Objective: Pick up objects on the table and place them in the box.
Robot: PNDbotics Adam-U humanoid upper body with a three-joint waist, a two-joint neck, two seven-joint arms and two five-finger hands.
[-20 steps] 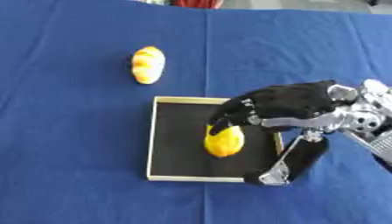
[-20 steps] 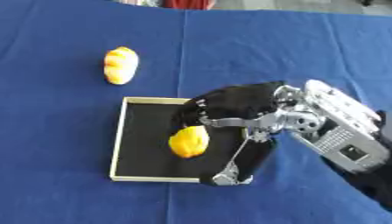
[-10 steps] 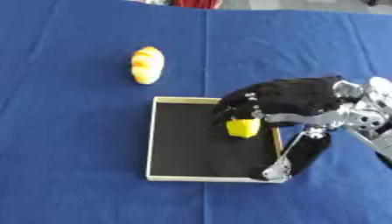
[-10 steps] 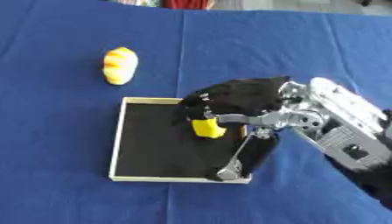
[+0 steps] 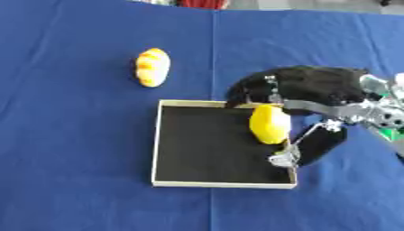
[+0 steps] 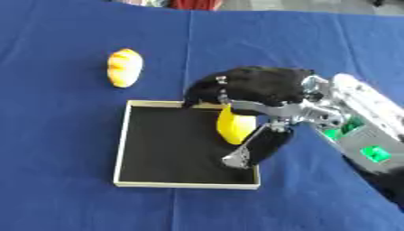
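Note:
A shallow box [image 5: 155, 144] with a cream rim and a black floor lies on the blue cloth. My right hand [image 5: 315, 85] reaches in from the right over the box's upper right corner, fingers curled. A yellow lemon-shaped object [image 5: 270, 124] stands on end between those fingers and the thumb [image 5: 304, 146], over the right part of the box. I cannot tell whether it touches the floor. An orange-yellow oval object [image 5: 152, 66] lies on the cloth beyond the box's upper left corner. My left hand is out of sight.
Blue cloth [image 5: 71, 135] covers the whole table, with a crease [image 5: 213, 49] running toward the far edge. Something red [image 5: 201, 3] shows at the far edge.
The yellow object has shifted from the box's middle to its right side, nearer the far rim, and turned upright. My right hand has drawn back a little with it.

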